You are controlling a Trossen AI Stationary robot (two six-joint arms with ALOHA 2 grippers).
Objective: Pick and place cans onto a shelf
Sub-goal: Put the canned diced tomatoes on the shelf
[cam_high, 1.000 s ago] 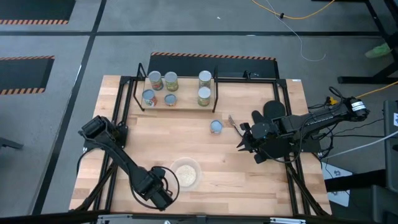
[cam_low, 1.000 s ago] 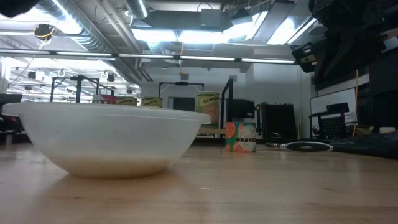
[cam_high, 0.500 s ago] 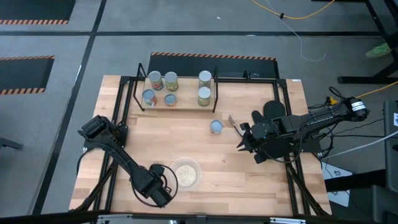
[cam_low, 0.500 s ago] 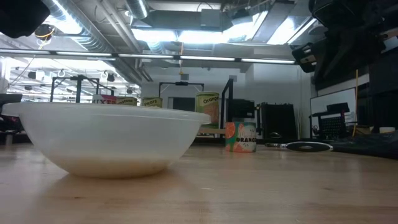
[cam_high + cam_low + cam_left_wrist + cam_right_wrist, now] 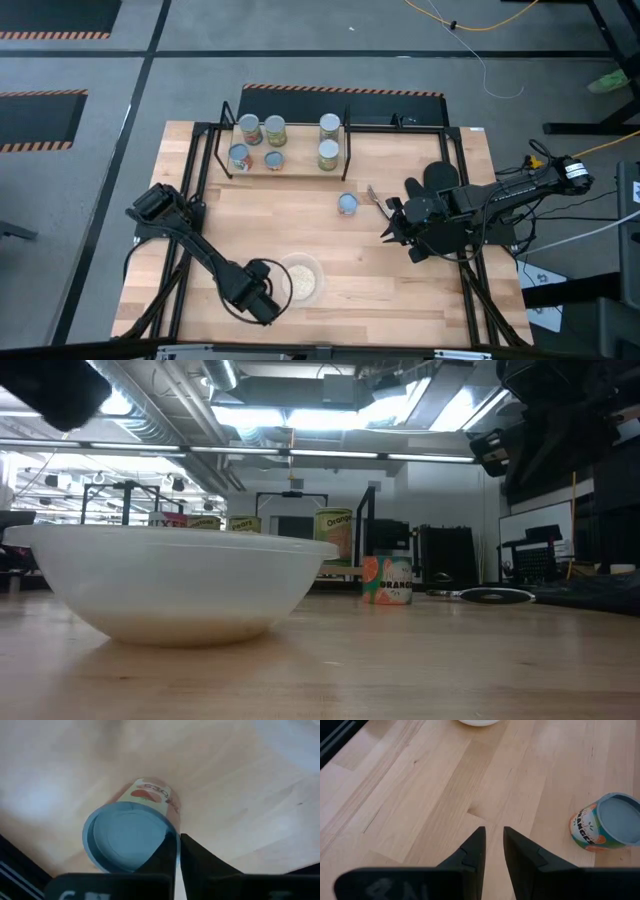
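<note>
Cans (image 5: 272,131), round metal cylinders, stand on the flat light-wood shelf (image 5: 300,148).

Six cans (image 5: 272,132) upright on the light-wood shelf (image 5: 300,165) at the tabletop's far edge, four left, two right; one orange-label can (image 5: 347,204) upright mid-tabletop; another blue-topped can (image 5: 131,839) standing on the tabletop near the front edge.

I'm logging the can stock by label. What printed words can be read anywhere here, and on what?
"ORANGE": on the lone can standing on the table, low view.
"Orange", cut off at the edge: on the tall can on the shelf.
Labels on the other shelf cans: too small to read.
Can by the left gripper: upside-down letters, unreadable.
</note>
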